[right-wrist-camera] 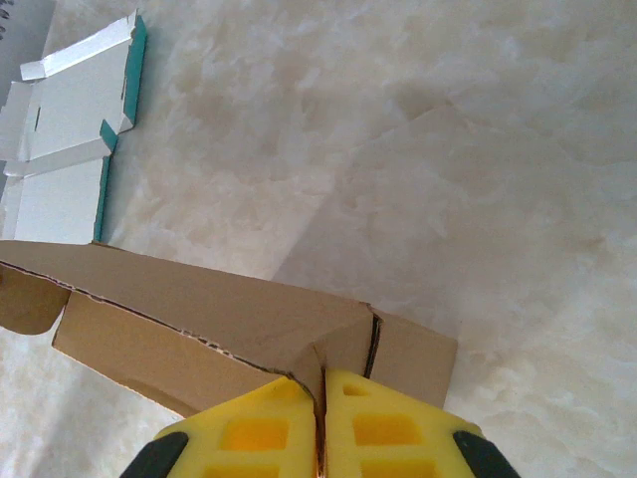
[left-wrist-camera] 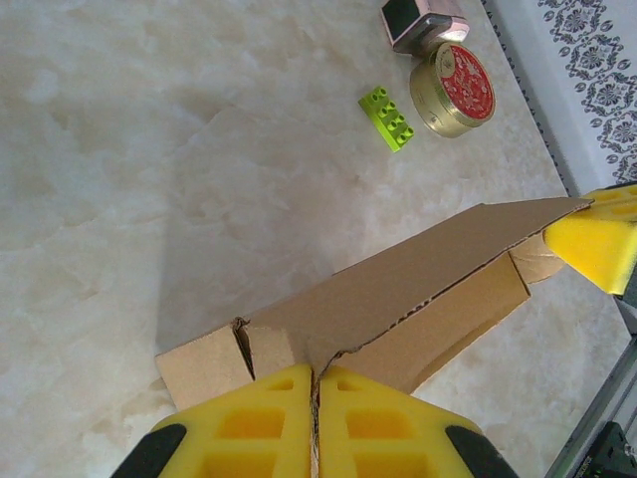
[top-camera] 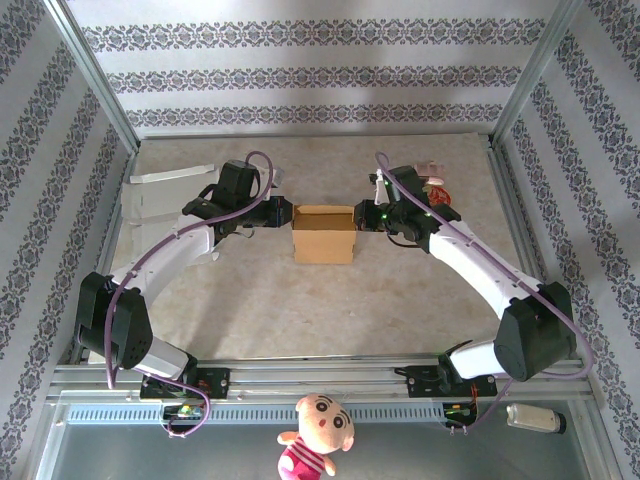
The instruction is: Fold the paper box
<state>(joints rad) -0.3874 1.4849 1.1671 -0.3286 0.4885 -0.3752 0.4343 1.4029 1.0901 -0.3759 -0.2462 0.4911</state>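
Yellow pads of the left gripper (left-wrist-camera: 316, 383) meet at the bottom centre of the left wrist view. They are pressed together on a thin cardboard edge, so the jaws stand narrow, pinching one end of the box (left-wrist-camera: 398, 289). From that pinch the brown box runs up and to the right across the frame, its top panel tilted and one edge torn rough. At its far end, by the right edge of the frame, another yellow finger touches the cardboard. Above the box, in the upper right, lie a green brick (left-wrist-camera: 387, 118), a round tin (left-wrist-camera: 455, 88) with a red lid, and a small pink case (left-wrist-camera: 423, 20) just beside the tin, all well apart from the box on the pale marbled table (left-wrist-camera: 149, 149).

The right gripper (right-wrist-camera: 320, 383) sits at the bottom centre of the right wrist view, its pads likewise closed tight on a cardboard edge at the box's other end. From there the box stretches to the left edge of the frame. A flat white carton (right-wrist-camera: 65, 149) with teal edges lies unfolded in the upper left.

In the top view the box sits at the middle of the table, a gripper touching each end, and the white carton lies in the upper left. A doll (top-camera: 315, 435) rests at the bottom centre, below the arm bases.
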